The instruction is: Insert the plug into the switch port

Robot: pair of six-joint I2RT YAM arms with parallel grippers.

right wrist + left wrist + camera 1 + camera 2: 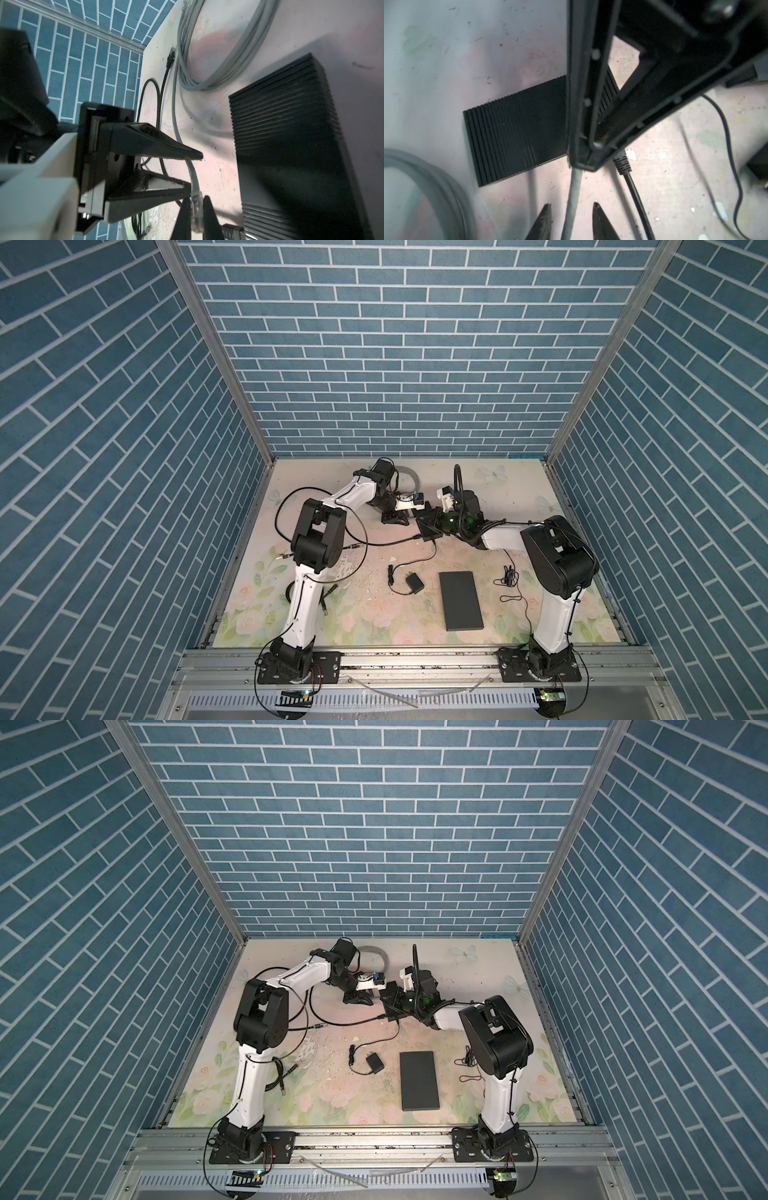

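**Clear plastic plug pinched just beside the switch**

From where I stand, the right gripper (196, 200) has its fingers pressed together on the plug (196, 216), clamping the clear body from both sides. The grey cable (192, 176) trails out behind it. The plug hangs just beside the switch (291, 135), off its long ribbed side and not touching it.

A little farther from the switch, the left gripper (572, 204) stands spread. Its fingers sit either side of that same cable with a gap on each side, gripping nothing. Farther out again from the switch, the rest of the cable lies in a loose coil (207, 62).

A black cable (633, 193) runs up to the switch's long side, near one end. I take that face to be the port side, though no port shows in any view.

The step in hand looks like lining the plug up. The left gripper would do best to back off along the cable, not across it, so nothing snags. The right should turn the plug nose-on to that long side and pick a socket clear of the black cable. It should then push straight and level, with slack behind. The switch looks light and may slide, so bracing its far side would help.
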